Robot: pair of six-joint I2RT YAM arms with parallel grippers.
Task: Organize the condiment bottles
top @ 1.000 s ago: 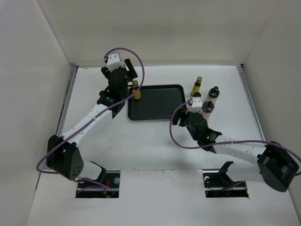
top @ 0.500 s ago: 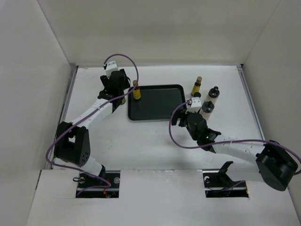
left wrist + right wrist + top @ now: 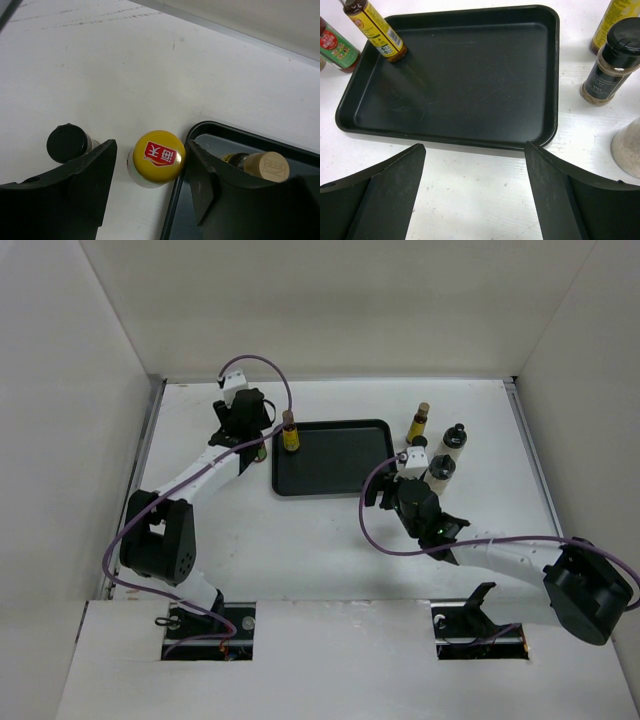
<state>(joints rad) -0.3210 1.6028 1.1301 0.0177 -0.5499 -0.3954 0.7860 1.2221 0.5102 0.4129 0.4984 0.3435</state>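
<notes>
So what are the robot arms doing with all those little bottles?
They are tidying sauce bottles onto a black tray. One slim yellow bottle already stands in its corner. The left gripper is open around a yellow-capped bottle beside the tray, not gripping it yet. The right gripper hangs open and empty near the tray, with four more bottles waiting on its right.

My left arm reaches from the near edge of the table toward its far left corner. My left gripper points forward and slightly down, its fingers parted by a modest gap. My right arm lies low over the right half, reaching toward the middle. My right gripper tilts downward, fingers spread wide.
</notes>
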